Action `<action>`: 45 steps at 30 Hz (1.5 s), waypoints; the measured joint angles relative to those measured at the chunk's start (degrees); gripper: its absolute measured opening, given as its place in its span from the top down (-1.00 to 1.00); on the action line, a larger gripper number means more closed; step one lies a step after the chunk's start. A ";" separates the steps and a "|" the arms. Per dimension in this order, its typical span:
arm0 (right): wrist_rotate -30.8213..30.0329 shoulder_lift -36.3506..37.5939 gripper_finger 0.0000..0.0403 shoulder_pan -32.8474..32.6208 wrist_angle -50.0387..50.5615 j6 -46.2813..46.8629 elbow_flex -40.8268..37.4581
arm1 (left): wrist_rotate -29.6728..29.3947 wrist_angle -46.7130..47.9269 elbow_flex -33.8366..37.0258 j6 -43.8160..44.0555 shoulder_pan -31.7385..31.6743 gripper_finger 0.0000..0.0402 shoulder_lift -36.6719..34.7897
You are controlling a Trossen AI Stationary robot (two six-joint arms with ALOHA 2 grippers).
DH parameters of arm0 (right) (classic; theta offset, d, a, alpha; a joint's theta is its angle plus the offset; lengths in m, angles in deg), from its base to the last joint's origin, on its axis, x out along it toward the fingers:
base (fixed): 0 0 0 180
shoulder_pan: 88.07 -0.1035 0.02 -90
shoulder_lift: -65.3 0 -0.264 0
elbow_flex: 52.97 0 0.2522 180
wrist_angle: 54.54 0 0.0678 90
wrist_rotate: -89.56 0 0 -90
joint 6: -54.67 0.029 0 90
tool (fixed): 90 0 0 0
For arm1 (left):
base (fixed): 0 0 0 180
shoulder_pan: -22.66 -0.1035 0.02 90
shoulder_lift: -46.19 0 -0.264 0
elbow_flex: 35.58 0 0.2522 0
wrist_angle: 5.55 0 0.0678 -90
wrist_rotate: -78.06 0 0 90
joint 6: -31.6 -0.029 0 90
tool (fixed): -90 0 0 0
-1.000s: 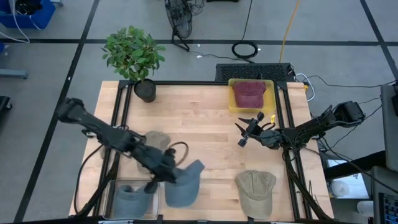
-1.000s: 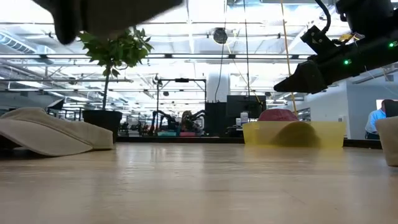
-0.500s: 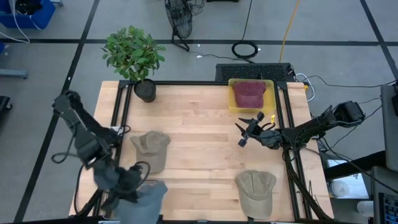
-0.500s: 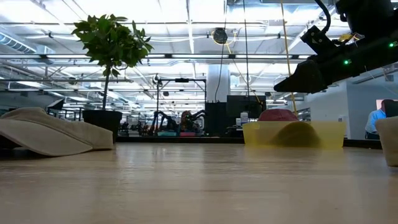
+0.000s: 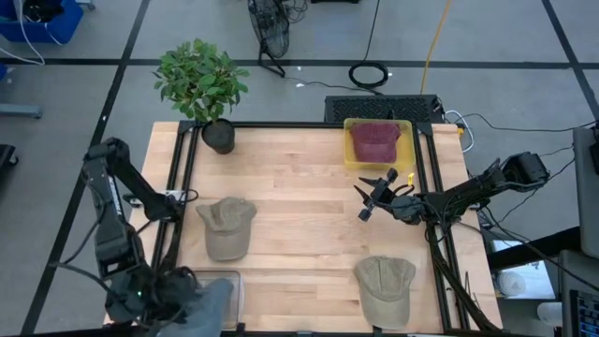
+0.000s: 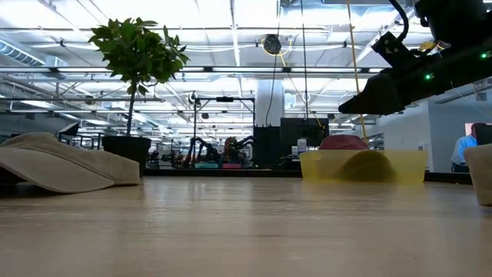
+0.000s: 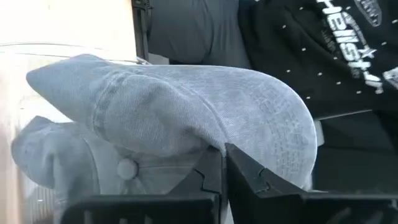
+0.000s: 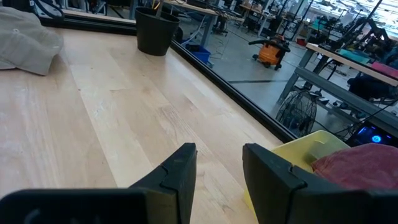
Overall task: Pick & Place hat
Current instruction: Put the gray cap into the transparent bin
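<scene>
My left gripper (image 5: 183, 294) hangs at the table's near left corner, shut on a blue-grey hat (image 5: 211, 301) over a clear bin (image 5: 235, 278). In the left wrist view a second blue-grey hat (image 7: 68, 163) lies in the bin (image 7: 15, 74) under the held hat (image 7: 186, 102). A beige hat (image 5: 226, 227) lies flat on the table's left half, and an olive hat (image 5: 385, 288) lies near the front right. My right gripper (image 5: 363, 201) stands open above the table's right half, holding nothing. My left gripper pinches the blue-grey hat's lower edge (image 7: 208, 149) between its two shut fingers (image 7: 249, 177). The fingers slant downward at it. The hat is lifted clear, its cloth bulging up beyond the fingertips above the hat in the bin.
A yellow bin (image 5: 405, 126) with a maroon hat (image 5: 373, 142) stands at the far right. A potted plant (image 5: 202, 84) stands at the far left corner. A person in a black top (image 7: 311, 56) stands just beyond the clear bin.
My left gripper has swung from the table's near middle toward its left edge, rolling as it went, and carried the blue-grey hat clear of the table to above the clear bin. The beige hat, partly covered by the arm before, now shows whole.
</scene>
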 joint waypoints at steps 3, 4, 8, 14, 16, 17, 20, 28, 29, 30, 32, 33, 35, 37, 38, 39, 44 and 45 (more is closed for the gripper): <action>0.00 0.00 0.40 0.00 -0.02 0.01 0.00 | -0.92 0.61 0.00 -1.02 -0.03 0.93 0.63; 0.00 0.00 0.40 0.00 0.01 0.02 0.00 | -0.95 1.16 0.00 -1.11 -0.14 0.90 0.81; 0.00 0.00 0.40 0.00 0.02 0.00 0.00 | -0.22 4.73 0.00 0.22 -0.74 0.80 1.75; 0.00 0.00 0.40 0.00 0.15 0.01 0.00 | 1.10 4.27 0.00 -0.60 -0.81 0.94 2.46; 0.00 0.00 0.40 0.00 0.17 0.00 0.00 | 1.09 4.39 0.00 -0.59 -0.80 0.98 2.44; 0.00 0.00 0.40 0.00 0.15 0.02 0.00 | 1.08 4.59 0.00 -0.56 -0.80 0.97 2.44; 0.00 0.00 0.40 0.00 0.16 0.02 0.00 | 0.68 5.73 0.00 0.22 -0.80 0.90 2.44; 0.00 0.00 0.40 0.00 0.15 0.02 0.00 | -0.98 -1.14 0.04 0.31 -1.67 0.74 2.44; 0.00 0.00 0.40 0.00 0.13 0.02 0.00 | -1.32 -2.22 0.04 -1.50 -1.79 0.73 2.44; 0.00 0.00 0.40 0.00 0.13 0.02 -0.01 | -1.65 -2.00 0.04 -2.84 -1.90 0.73 2.44; 0.00 0.00 0.40 0.00 0.13 0.02 0.00 | -2.21 1.22 0.04 -3.62 -2.22 0.72 2.59; 0.00 0.00 0.40 0.00 0.13 0.03 0.00 | -2.39 4.11 0.04 -3.28 -2.60 0.72 2.61; 0.00 0.00 0.40 0.00 0.14 0.02 0.00 | -3.00 11.68 0.04 -0.50 -3.15 0.72 2.74; 0.00 0.00 0.40 0.00 0.17 0.02 0.00 | -4.01 17.15 0.57 4.53 -3.54 0.72 3.00; 0.00 0.00 0.40 0.00 0.16 0.02 0.00 | -3.98 18.04 1.22 6.53 -3.77 0.72 3.05; 0.00 0.00 0.40 0.00 0.26 0.02 0.00 | -3.88 17.49 2.10 7.23 -3.89 0.72 3.08; 0.00 0.00 0.40 0.00 0.82 0.08 0.00 | -0.46 8.00 4.09 4.28 -4.19 0.72 3.09; 0.00 0.00 0.40 0.00 0.82 0.34 0.00 | -0.47 6.04 4.09 3.36 -4.19 0.72 3.09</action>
